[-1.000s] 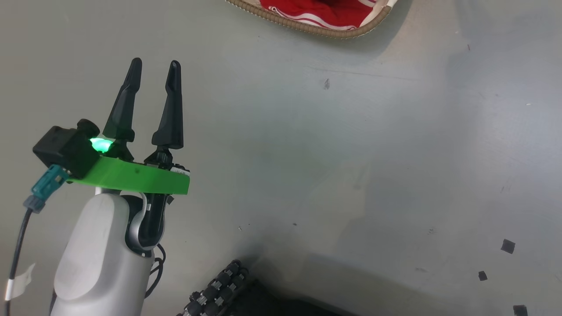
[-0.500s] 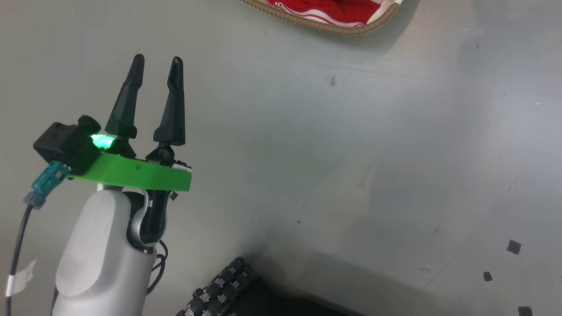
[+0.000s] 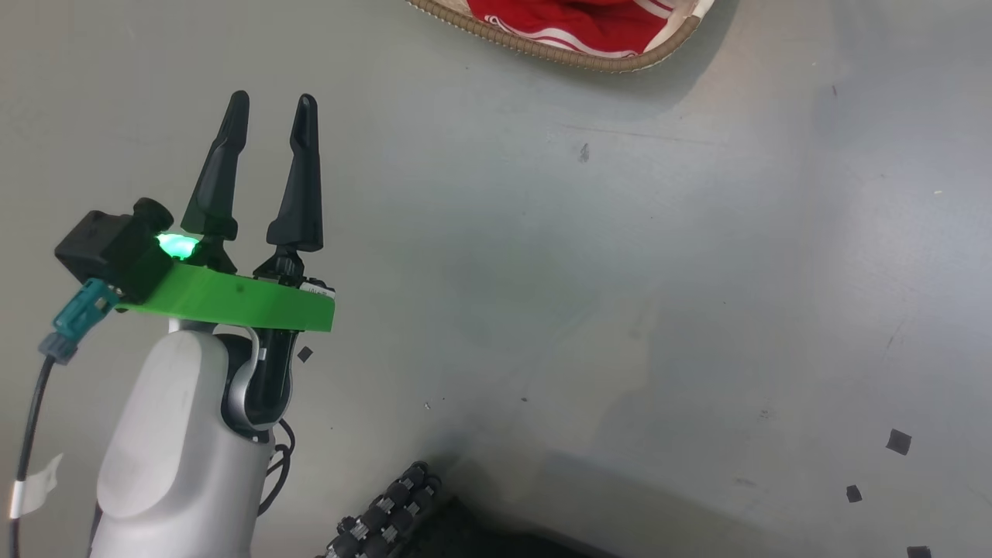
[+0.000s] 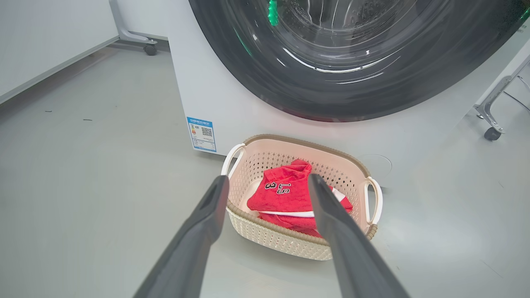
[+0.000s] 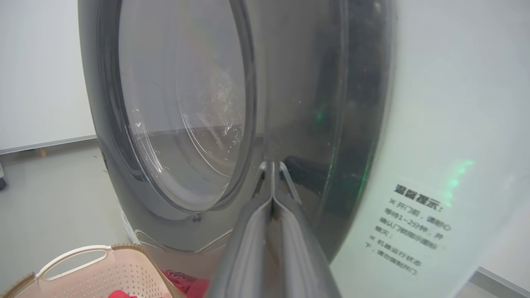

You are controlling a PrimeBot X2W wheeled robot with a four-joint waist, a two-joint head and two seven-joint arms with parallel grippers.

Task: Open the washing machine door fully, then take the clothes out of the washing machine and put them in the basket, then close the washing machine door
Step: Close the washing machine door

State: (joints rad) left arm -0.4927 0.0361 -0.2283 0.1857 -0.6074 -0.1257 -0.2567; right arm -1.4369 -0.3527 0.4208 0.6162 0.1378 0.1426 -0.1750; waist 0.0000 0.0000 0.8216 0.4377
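The cream basket [image 4: 290, 242] stands on the floor before the white washing machine [image 4: 232, 103], and the red clothes [image 4: 285, 194] with white numbers lie in it. My left gripper [image 4: 267, 180] hovers open and empty, short of the basket; it also shows at the left [image 3: 271, 101]. The basket's brown rim [image 3: 542, 53] and the clothes [image 3: 573, 15] sit at the top edge. The washing machine door [image 5: 298, 82] looks flat against the machine's front. My right gripper [image 5: 272, 164] is shut, its tips at the door's black rim.
Grey floor lies all around. My base's roller wheel [image 3: 387, 511] is at the bottom, with black tape squares [image 3: 897, 442] to the lower right. Wheeled frame legs [image 4: 492, 132] stand right of the machine, another castor [image 4: 150, 49] left. A basket handle [image 5: 70, 256] is below the door.
The head camera has shifted a little, so basket and floor marks sit slightly differently. The left gripper stays open in about the same place. Nothing was grasped or released.
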